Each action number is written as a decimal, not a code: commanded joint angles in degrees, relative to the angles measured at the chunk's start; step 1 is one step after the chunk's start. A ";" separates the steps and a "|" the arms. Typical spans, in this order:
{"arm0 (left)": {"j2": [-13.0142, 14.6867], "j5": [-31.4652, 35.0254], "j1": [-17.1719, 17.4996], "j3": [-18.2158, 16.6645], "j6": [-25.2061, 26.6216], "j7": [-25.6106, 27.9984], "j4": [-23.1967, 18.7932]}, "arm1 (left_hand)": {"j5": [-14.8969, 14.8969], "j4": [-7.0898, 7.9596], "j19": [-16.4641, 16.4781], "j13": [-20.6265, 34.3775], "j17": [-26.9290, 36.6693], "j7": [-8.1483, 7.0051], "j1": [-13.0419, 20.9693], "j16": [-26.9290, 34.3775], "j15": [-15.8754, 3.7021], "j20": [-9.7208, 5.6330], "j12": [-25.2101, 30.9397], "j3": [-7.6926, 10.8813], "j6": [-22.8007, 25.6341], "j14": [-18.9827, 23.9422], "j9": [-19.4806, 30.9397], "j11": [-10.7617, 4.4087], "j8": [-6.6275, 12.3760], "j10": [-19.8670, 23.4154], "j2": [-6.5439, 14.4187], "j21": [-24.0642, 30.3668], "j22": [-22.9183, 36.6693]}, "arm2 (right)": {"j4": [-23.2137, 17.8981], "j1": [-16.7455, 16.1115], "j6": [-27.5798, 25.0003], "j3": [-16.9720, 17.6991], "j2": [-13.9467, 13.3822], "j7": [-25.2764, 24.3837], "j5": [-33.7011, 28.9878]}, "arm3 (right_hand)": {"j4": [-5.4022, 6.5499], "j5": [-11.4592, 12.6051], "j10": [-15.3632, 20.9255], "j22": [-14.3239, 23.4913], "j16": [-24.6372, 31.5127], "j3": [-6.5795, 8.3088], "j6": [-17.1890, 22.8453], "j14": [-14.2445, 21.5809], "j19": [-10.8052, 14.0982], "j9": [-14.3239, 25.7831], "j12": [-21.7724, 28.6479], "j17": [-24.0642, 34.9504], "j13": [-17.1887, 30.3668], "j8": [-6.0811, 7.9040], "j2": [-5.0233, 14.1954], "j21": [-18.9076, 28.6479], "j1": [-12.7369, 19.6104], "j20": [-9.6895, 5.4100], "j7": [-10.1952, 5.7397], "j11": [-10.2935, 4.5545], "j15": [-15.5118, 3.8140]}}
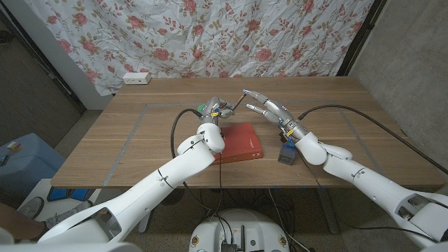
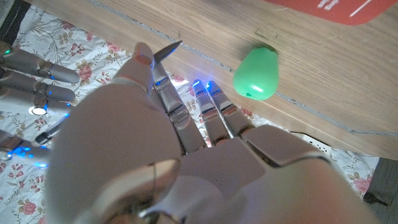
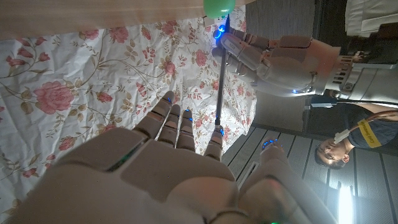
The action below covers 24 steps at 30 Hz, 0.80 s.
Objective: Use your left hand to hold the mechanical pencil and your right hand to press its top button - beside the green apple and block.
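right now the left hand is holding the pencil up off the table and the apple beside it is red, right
Not quite: the apple is green, not red, as the left wrist view shows. The rest holds: the left hand holds the mechanical pencil up off the table.

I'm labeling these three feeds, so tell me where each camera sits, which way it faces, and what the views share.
Head view: on the robot's head, facing down over the wooden table; both arms, left robot hand, right robot hand.
Left wrist view: along that robot hand's back toward the green apple.
Right wrist view: along its robot hand toward the mechanical pencil the left robot hand holds.
Shared: apple and pencil appear in all three.
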 commanded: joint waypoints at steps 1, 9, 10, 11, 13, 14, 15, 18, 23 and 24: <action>0.11 0.30 -0.30 0.17 -0.35 -0.28 0.17 | 0.33 0.05 0.55 0.29 0.16 0.11 -0.12 -0.08 -9.37 -2.35 0.38 -0.27 0.51 0.35 0.27 -1.09 0.31 1.72 0.64 0.22 0.15 | 0.49 -0.12 -0.20 -0.28 0.62 0.65 0.38 | -0.19 0.34 -0.33 0.26 -0.01 0.16 0.17 -0.20 -0.11 0.24 0.23 0.20 0.02 -0.02 -0.53 -0.04 -0.01 0.22 0.05 -0.05 -0.21; 0.20 0.55 -0.14 0.03 -0.26 -0.19 0.02 | 0.33 0.04 0.56 0.29 0.16 0.14 -0.09 -0.08 -9.39 -2.33 0.38 -0.31 0.53 0.35 0.19 -1.08 0.25 1.72 0.64 0.23 0.15 | 0.69 -0.02 -0.65 -0.57 0.88 1.19 0.60 | -0.15 0.34 -0.36 0.26 -0.04 0.18 0.51 -0.33 -0.18 0.25 0.25 0.22 0.02 0.09 -0.47 -0.05 -0.08 0.21 0.08 -0.01 -0.16; 0.23 0.63 -0.13 0.04 -0.35 -0.15 0.03 | 0.33 0.04 0.55 0.29 0.16 0.15 -0.08 -0.08 -9.39 -2.30 0.38 -0.32 0.51 0.36 0.18 -1.08 0.24 1.72 0.65 0.23 0.15 | 0.83 0.06 -0.59 -0.66 0.91 1.35 0.70 | -0.15 0.34 -0.41 0.26 -0.04 0.18 0.53 -0.33 -0.19 0.25 0.23 0.22 0.02 0.09 -0.47 -0.05 -0.09 0.21 0.08 -0.02 -0.16; 0.14 0.64 -0.11 -0.01 -0.26 -0.06 0.04 | 0.34 0.04 0.54 0.29 0.16 0.15 -0.08 -0.08 -9.39 -2.31 0.38 -0.31 0.47 0.37 0.19 -1.08 0.22 1.72 0.67 0.22 0.15 | 0.83 0.12 -0.67 -0.75 0.89 1.59 0.71 | -0.15 0.34 -0.38 0.26 -0.04 0.18 0.55 -0.33 -0.20 0.26 0.24 0.23 0.02 0.10 -0.47 -0.05 -0.09 0.21 0.08 -0.02 -0.15; 0.20 0.67 -0.09 -0.04 -0.59 -0.06 0.14 | 0.34 0.04 0.52 0.29 0.16 0.21 -0.06 -0.08 -9.40 -2.30 0.38 -0.32 0.49 0.37 0.18 -1.08 0.23 1.71 0.68 0.21 0.15 | 0.98 0.27 -0.74 -0.94 0.93 1.92 0.76 | -0.14 0.34 -0.44 0.26 -0.04 0.18 0.61 -0.34 -0.24 0.26 0.22 0.23 0.02 0.12 -0.46 -0.06 -0.11 0.27 0.08 -0.01 -0.13; 0.07 0.67 -0.08 -0.09 -0.42 0.01 0.15 | 0.34 0.04 0.52 0.29 0.16 0.13 -0.06 -0.08 -9.40 -2.32 0.37 -0.32 0.50 0.36 0.19 -1.07 0.23 1.70 0.68 0.21 0.15 | 1.08 0.37 -0.73 -1.07 0.95 2.27 0.92 | -0.13 0.34 -0.45 0.26 -0.05 0.18 0.65 -0.36 -0.24 0.26 0.22 0.23 0.02 0.13 -0.45 -0.06 -0.12 0.25 0.09 -0.01 -0.13; 0.17 0.69 -0.08 -0.07 -0.62 -0.06 0.16 | 0.34 0.04 0.51 0.29 0.15 0.14 -0.06 -0.09 -9.39 -2.30 0.36 -0.33 0.48 0.35 0.20 -1.06 0.23 1.69 0.67 0.21 0.15 | 1.00 0.42 -0.94 -1.15 0.91 2.56 0.91 | -0.11 0.34 -0.49 0.26 -0.08 0.18 0.75 -0.47 -0.27 0.26 0.22 0.24 0.02 0.16 -0.43 -0.07 -0.14 0.25 0.09 0.01 -0.25; 0.12 0.69 -0.05 -0.07 -0.38 -0.12 0.06 | 0.34 0.04 0.52 0.29 0.15 0.15 -0.07 -0.10 -9.38 -2.32 0.37 -0.35 0.47 0.32 0.21 -1.06 0.23 1.71 0.67 0.21 0.15 | 1.31 0.57 -0.72 -1.29 1.04 2.49 0.92 | -0.06 0.34 -0.73 0.26 -0.17 0.19 1.06 -0.76 -0.47 0.27 0.15 0.27 0.02 0.25 -0.38 -0.12 -0.23 0.20 0.10 -0.12 -0.22; 0.10 0.69 0.21 -0.23 0.42 -0.04 -0.40 | 0.34 0.04 0.52 0.29 0.15 0.11 -0.05 -0.11 -9.39 -2.33 0.38 -0.37 0.53 0.30 0.26 -1.06 0.27 1.73 0.67 0.21 0.15 | 1.42 0.50 -0.64 -1.01 1.14 1.67 0.99 | -0.03 0.34 -0.83 0.26 -0.17 0.19 1.35 -0.81 -0.48 0.27 0.15 0.29 0.02 0.30 -0.37 -0.10 -0.29 0.19 0.09 -0.14 -0.21; 0.25 0.72 0.23 -0.20 0.30 -0.11 -0.48 | 0.34 0.04 0.51 0.29 0.15 0.12 -0.05 -0.11 -9.38 -2.33 0.38 -0.38 0.50 0.31 0.26 -1.06 0.26 1.73 0.67 0.21 0.15 | 1.47 0.50 -0.57 -0.92 1.14 1.35 0.89 | -0.03 0.34 -0.84 0.26 -0.17 0.20 1.40 -0.83 -0.49 0.27 0.16 0.30 0.02 0.30 -0.37 -0.09 -0.30 0.21 0.08 -0.15 -0.27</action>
